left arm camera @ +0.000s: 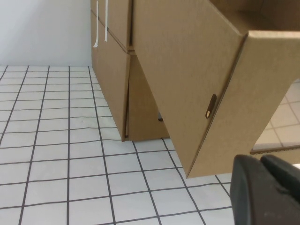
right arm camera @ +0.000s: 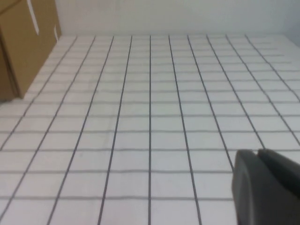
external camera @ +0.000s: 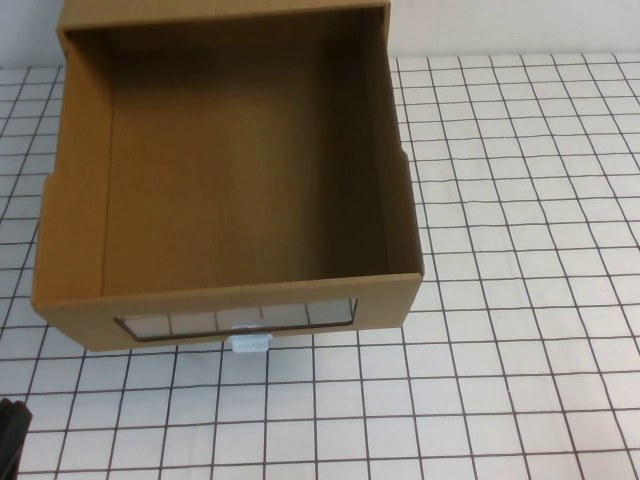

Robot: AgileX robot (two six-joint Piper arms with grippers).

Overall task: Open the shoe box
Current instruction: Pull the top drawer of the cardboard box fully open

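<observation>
While the shoe box (external camera: 240, 170) stands at eleven o'clock on the gridded table (external camera: 520, 300), lid apparently raised, opening looks finished. The left gripper (left arm camera: 260, 168) at seven o'clock and the right gripper (right arm camera: 258, 161), over bare grid well apart, both have fingers pressed together. Next probably means merely staying clear.

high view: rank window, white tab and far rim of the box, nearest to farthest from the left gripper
The left gripper sits near-left of the box; right gripper shows only in its wrist view.
1. window, front face, left end closest
2. white tab, under the window's middle
3. far rim, back side
</observation>
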